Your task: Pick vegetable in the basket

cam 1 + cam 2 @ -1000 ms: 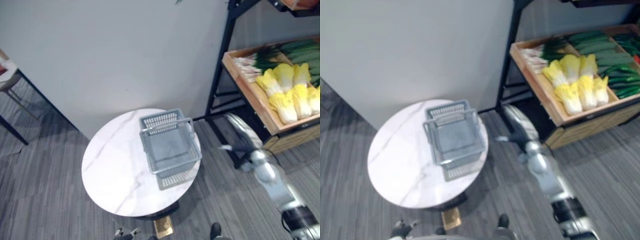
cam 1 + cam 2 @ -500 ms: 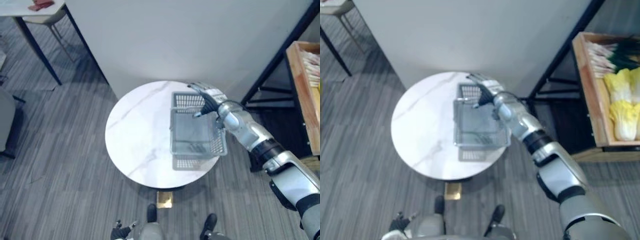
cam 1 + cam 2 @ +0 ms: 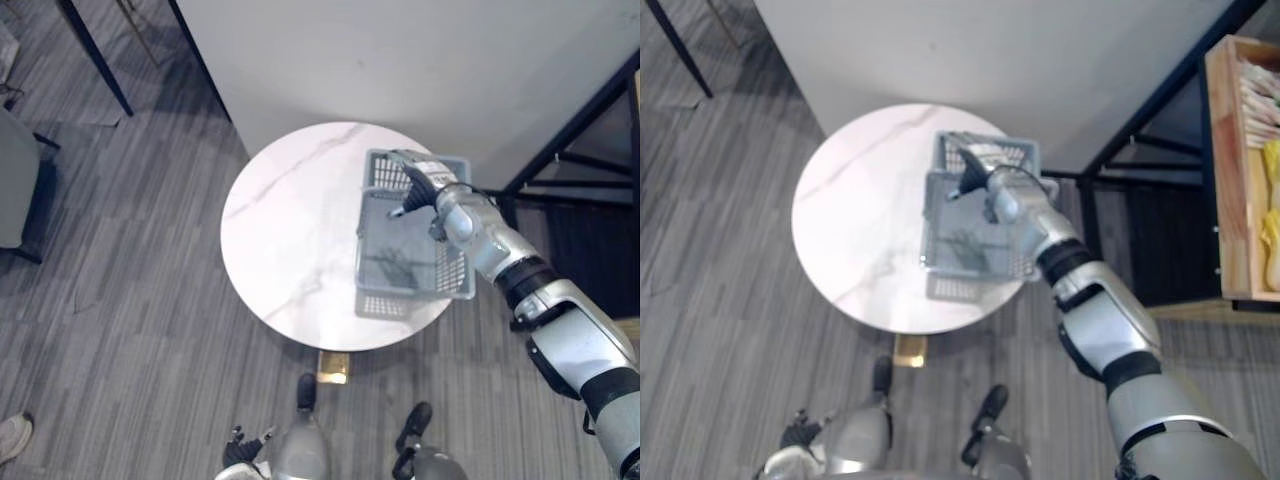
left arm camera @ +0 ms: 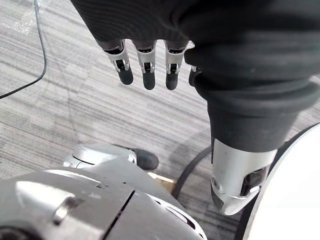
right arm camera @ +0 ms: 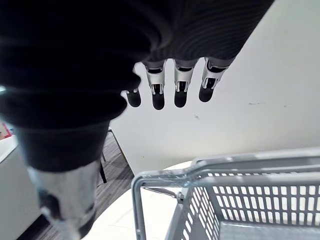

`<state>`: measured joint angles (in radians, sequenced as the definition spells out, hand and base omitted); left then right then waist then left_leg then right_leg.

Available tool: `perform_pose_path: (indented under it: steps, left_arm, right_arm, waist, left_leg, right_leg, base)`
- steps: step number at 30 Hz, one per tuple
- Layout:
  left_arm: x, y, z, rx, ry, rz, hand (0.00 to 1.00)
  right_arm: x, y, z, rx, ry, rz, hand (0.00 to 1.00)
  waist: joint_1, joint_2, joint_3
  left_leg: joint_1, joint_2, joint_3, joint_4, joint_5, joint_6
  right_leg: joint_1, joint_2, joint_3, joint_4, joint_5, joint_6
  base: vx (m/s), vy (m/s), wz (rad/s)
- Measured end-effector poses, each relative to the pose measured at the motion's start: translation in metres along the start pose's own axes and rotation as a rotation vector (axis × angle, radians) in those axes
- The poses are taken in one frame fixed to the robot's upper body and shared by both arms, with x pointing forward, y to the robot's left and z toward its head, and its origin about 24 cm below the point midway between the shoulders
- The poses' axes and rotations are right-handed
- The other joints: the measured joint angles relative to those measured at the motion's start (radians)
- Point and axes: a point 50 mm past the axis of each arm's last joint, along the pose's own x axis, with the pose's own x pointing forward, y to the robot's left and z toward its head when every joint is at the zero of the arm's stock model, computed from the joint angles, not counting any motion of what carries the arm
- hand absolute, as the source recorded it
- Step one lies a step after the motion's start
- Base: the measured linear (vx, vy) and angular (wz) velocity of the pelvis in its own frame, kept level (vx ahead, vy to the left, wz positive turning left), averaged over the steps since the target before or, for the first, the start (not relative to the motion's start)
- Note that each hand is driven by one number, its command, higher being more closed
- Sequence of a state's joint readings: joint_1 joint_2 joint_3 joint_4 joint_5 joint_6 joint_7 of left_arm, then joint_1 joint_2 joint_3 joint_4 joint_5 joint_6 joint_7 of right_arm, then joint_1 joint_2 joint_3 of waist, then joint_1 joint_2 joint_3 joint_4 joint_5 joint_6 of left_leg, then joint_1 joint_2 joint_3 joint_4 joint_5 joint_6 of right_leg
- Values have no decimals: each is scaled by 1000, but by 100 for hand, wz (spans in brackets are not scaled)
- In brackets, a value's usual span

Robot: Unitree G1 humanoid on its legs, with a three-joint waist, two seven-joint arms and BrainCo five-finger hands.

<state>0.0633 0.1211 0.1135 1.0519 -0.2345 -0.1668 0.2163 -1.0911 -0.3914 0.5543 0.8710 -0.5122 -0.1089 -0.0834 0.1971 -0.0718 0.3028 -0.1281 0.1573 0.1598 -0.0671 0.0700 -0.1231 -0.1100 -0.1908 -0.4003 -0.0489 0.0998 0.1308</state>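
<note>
A grey plastic basket (image 3: 412,295) stands on the right side of a round white marble table (image 3: 290,230), and its floor is bare. My right hand (image 3: 425,185) hovers open over the basket's far end, fingers (image 5: 175,85) straight above the rim (image 5: 225,167). Vegetables lie in a wooden crate (image 3: 1240,180) at the far right: pale leek ends (image 3: 1265,90) and a yellow cabbage (image 3: 1272,225). My left hand (image 4: 145,60) hangs low over the floor beside my body, its fingers relaxed and holding nothing.
A grey wall (image 3: 400,60) rises just behind the table. The black frame of the shelf (image 3: 570,150) stands to the right of it. Black table legs (image 3: 95,55) and a dark chair (image 3: 15,190) are at the left. A person's shoe (image 3: 12,435) shows at the lower left.
The camera has turned left, away from the vegetable shelf. My right arm has swung from beside the shelf to above the basket's far end and stays there.
</note>
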Motion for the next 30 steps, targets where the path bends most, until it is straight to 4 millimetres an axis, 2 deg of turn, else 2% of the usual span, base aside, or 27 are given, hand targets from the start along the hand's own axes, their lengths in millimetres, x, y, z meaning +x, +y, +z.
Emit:
perform_pose_path:
  steps: [5,15,19,26,27,30]
  left_arm:
    - [0,-4,5,-2,-27,-9,0]
    - [2,-9,13,-9,-58,-19,0]
    - [2,-12,16,3,-69,-31,0]
    - [2,-15,18,-17,-69,-38,0]
    - [2,-15,18,-11,-70,-42,0]
    - [2,-17,20,-2,-77,-51,0]
  right_arm:
    - [4,-8,-6,22,46,-24,0]
    - [5,-16,-22,39,129,-58,0]
    - [3,-21,-29,25,153,-70,0]
    - [1,-33,-41,-28,189,-97,0]
    - [0,-34,-42,-31,191,-102,100]
    - [-3,-42,-49,-46,209,-132,100]
  waist:
    - [3,-2,38]
    - [9,5,70]
    - [8,16,87]
    - [24,36,102]
    - [24,38,103]
    - [23,47,108]
  left_leg:
    - [-10,1,-1,-1,6,2]
    - [-45,-4,-15,-1,19,5]
    - [-62,-4,-36,-1,26,3]
    - [-66,-6,-43,-2,28,4]
    - [-70,-7,-45,-1,28,4]
    - [-85,-8,-58,-5,37,4]
  right_leg:
    - [-12,-1,1,8,0,0]
    - [-41,-6,-9,17,0,0]
    - [-45,-6,-28,17,0,0]
    - [-45,-8,-33,17,0,0]
    - [-47,-8,-35,17,0,0]
    - [-56,-9,-46,17,0,0]
  base:
    - [0,0,0]
    - [7,3,4]
    - [4,1,12]
    - [5,2,3]
    - [12,5,7]
    - [13,4,10]
